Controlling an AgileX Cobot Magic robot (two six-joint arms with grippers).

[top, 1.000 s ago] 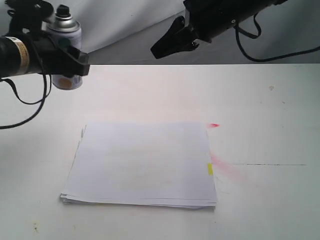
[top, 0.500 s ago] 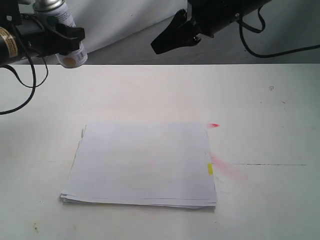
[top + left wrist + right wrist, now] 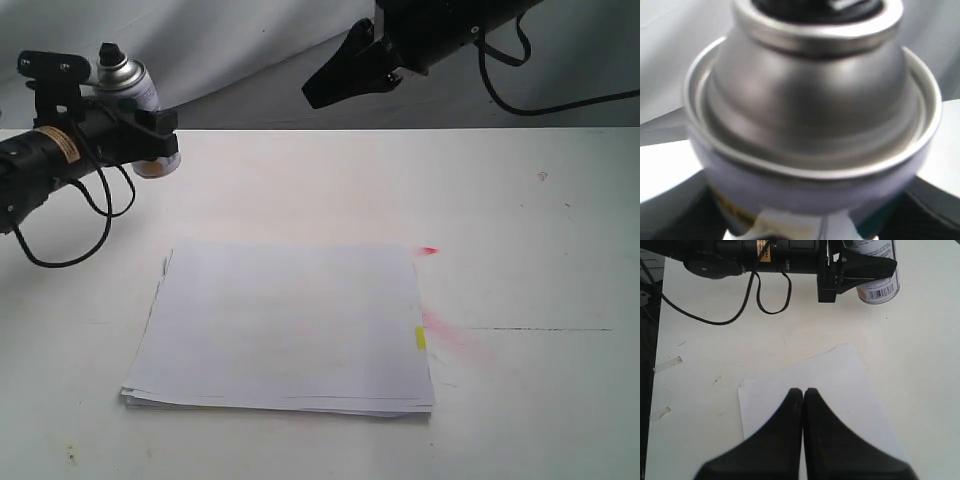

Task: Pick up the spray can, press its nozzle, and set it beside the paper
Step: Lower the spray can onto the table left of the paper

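Observation:
The silver spray can [image 3: 132,92] is held tilted in the air over the table's far left, with its black nozzle [image 3: 108,50] on top. My left gripper [image 3: 158,135] is shut on the can's body from the left. In the left wrist view the can's domed top [image 3: 815,100] fills the picture. The base does not touch the table. The paper [image 3: 285,325] lies flat in the middle of the table, with a yellow tab [image 3: 420,338] on its right edge. My right gripper [image 3: 312,100] hangs shut and empty high over the table's back edge; in its wrist view the gripper [image 3: 803,392] is above the paper [image 3: 840,370].
A red mark [image 3: 430,250] and a pink smear [image 3: 455,338] stain the white table [image 3: 540,260] just right of the paper. Black cables hang from both arms. A white backdrop rises behind the table.
The left gripper rose and shifted left with the can, then came back down lower toward the table. The right gripper lifted slightly, then held still.

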